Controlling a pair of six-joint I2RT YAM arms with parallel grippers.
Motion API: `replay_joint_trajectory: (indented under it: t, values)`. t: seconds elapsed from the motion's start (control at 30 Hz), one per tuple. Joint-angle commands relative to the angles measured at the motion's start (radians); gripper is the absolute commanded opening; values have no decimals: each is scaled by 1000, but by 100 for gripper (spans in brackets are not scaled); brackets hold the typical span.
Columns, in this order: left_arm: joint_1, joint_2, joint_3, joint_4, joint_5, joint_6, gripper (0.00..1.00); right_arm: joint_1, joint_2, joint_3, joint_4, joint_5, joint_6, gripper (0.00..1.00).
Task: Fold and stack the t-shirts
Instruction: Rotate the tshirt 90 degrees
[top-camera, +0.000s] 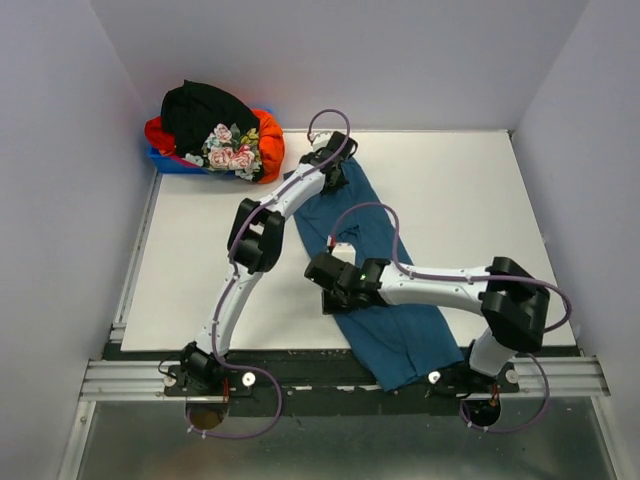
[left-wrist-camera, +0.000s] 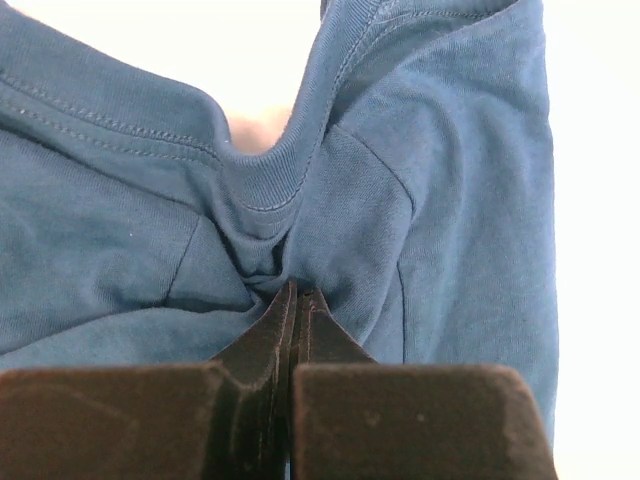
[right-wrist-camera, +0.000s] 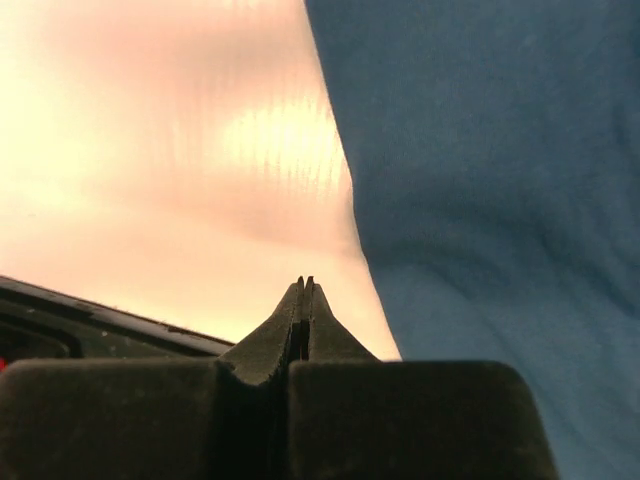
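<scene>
A dark teal-blue t-shirt (top-camera: 375, 250) lies stretched in a long strip from the table's far middle to its near edge, where it hangs over. My left gripper (top-camera: 335, 178) is at the far end, shut on bunched cloth just below the ribbed collar (left-wrist-camera: 262, 180); its tips (left-wrist-camera: 300, 288) pinch the fabric. My right gripper (top-camera: 332, 300) sits low by the shirt's left edge, shut with nothing in it (right-wrist-camera: 304, 282), and the blue cloth (right-wrist-camera: 480, 180) lies just to its right. Black (top-camera: 205, 108), orange-red (top-camera: 268, 140) and flowered (top-camera: 232, 150) t-shirts are piled at the far left.
The pile sits in a small blue bin (top-camera: 165, 160) at the table's far left corner. White walls close in the table (top-camera: 200, 260) on three sides. A black rail (top-camera: 300, 365) runs along the near edge by the arm bases.
</scene>
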Motion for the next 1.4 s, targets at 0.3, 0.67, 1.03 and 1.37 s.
replay_joint_trajectory:
  t: [0.3,0.67,1.03,1.37]
  values:
    - [63,195,162,126,324,-71,0,-307,-385,-140,-133,133,-148,1]
    - [98,16,57,301,460,-7,3,-447,-362,-209,-216,142,-148,1]
    - [94,-487,-373,264,441,126,47,-481,-310,-229,-222,162,-118,1]
    - [31,-854,-1042,322,142,-55,0,-547,-367,-338,-166,100,-88,1]
